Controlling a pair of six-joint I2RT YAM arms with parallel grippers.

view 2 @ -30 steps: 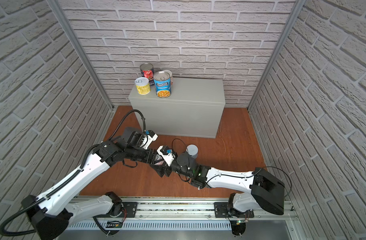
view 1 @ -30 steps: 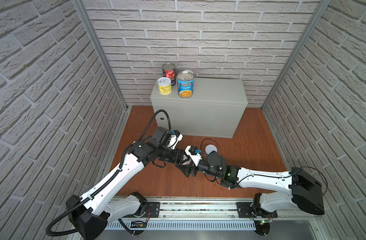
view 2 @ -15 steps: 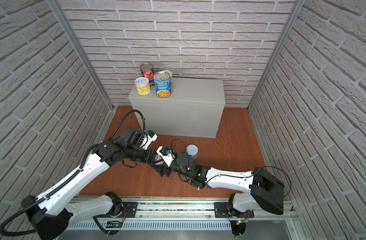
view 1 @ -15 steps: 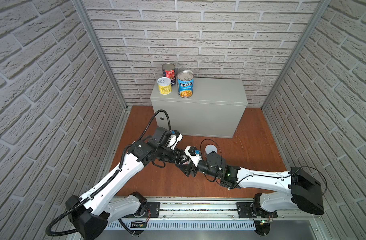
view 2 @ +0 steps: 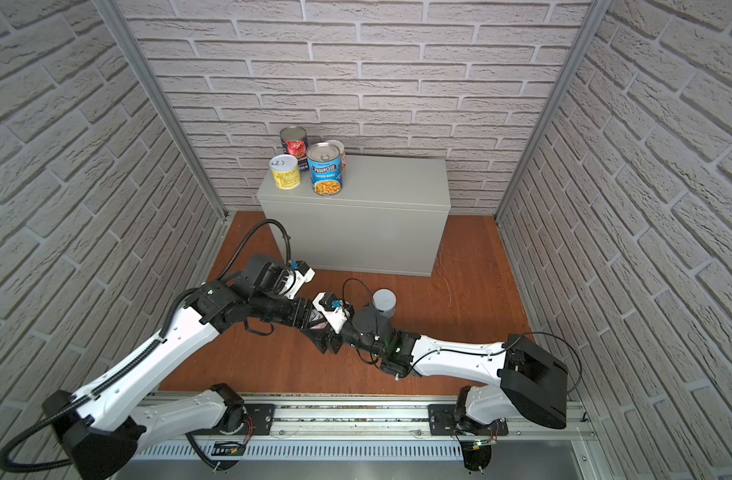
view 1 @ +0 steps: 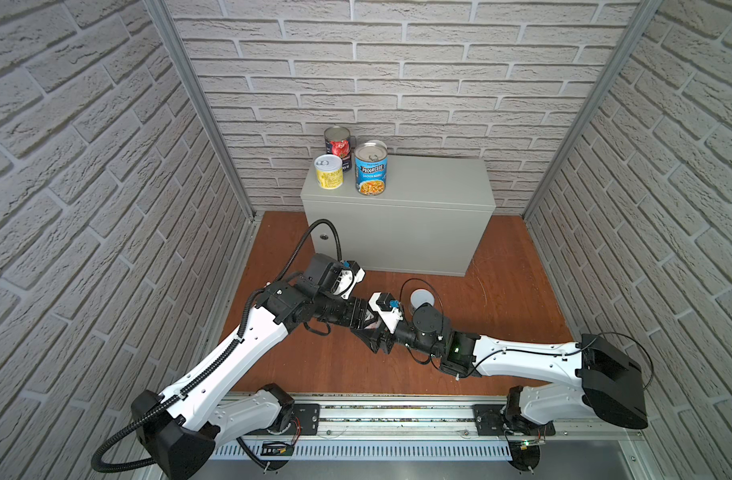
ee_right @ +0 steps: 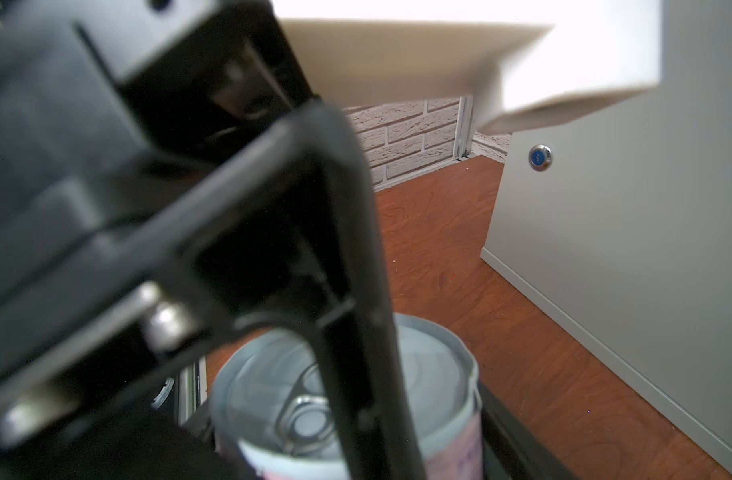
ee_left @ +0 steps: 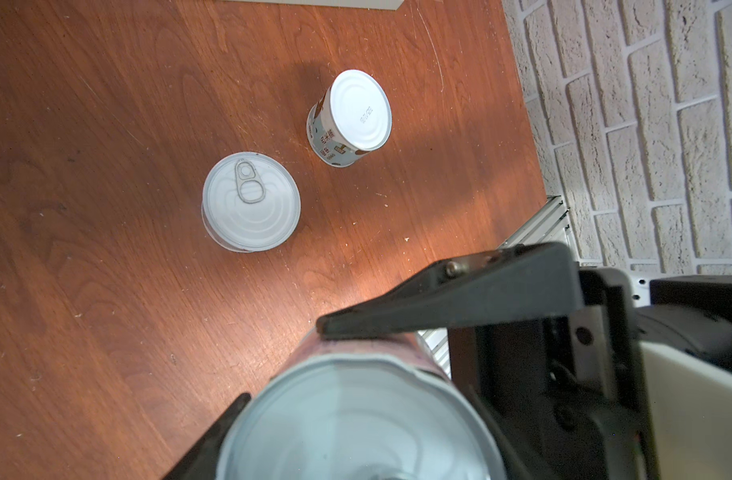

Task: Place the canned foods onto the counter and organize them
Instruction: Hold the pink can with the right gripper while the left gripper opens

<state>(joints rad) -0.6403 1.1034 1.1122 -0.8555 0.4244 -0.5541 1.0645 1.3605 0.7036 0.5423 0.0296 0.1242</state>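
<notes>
Cans in all: seven, counted across the views.
On the desk: four cans stand upright, close together, at the left end of the desk (view 1: 430, 178) top. A tomato can (view 1: 338, 146) is at the back by the wall. A yellow can (view 1: 329, 173) stands in front of it, with a blue Progresso can (view 1: 370, 174) just beside the yellow one. A pale can (view 2: 340, 151) is mostly hidden behind the Progresso and shows clearly in a top view only.
On the floor: two cans stand upright on the wooden floor (view 1: 505, 299), apart from each other. They are a short pull-tab can (ee_left: 251, 208) and a white-topped can (ee_left: 351, 120). In both top views only the white-topped one shows, just beside the right arm (view 1: 522, 357).
In the air: one pink-labelled can (ee_left: 356, 415), above the floor in front of the desk, between the two tools.
Tools: two, meeting nose to nose over the floor.
Tool, left: the left tool (view 1: 362, 321) stands part-way open, gripping the pink-labelled can.
Tool, right: the right tool (view 1: 377, 341) has narrowed onto the same can. One finger (ee_left: 439, 307) lies flat against its pink wall.
Lock: one round lock (view 1: 323, 236) on the desk front, near its left edge.
</notes>
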